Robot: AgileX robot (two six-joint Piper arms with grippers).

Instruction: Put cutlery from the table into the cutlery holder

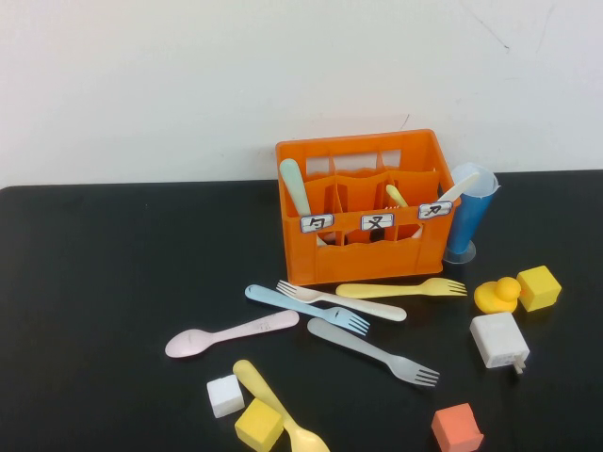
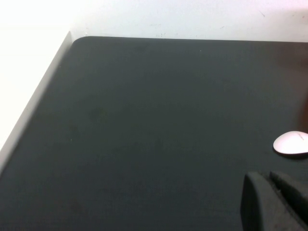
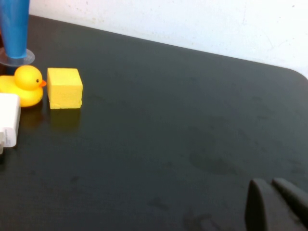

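The orange cutlery holder (image 1: pixel 358 247) stands at the back middle of the black table (image 1: pixel 113 282), with a few handles sticking out of its compartments. In front of it lie a pale pink spoon (image 1: pixel 231 332), a blue fork (image 1: pixel 306 306), a cream fork (image 1: pixel 341 299), a yellow fork (image 1: pixel 400 288), a grey fork (image 1: pixel 372 350) and a yellow spoon (image 1: pixel 278 414). Neither gripper shows in the high view. My left gripper (image 2: pixel 266 177) is shut and empty, well above bare table, with the pink spoon's bowl (image 2: pixel 291 143) just ahead. My right gripper (image 3: pixel 268 183) is shut and empty over bare table.
A tall blue cup (image 1: pixel 468 217) stands right of the holder. A yellow duck (image 1: pixel 497 295), a yellow cube (image 1: pixel 538 287) and a white charger (image 1: pixel 499 341) lie at the right. White (image 1: pixel 224 395), yellow (image 1: pixel 258 425) and orange-red (image 1: pixel 457 428) cubes lie near the front edge.
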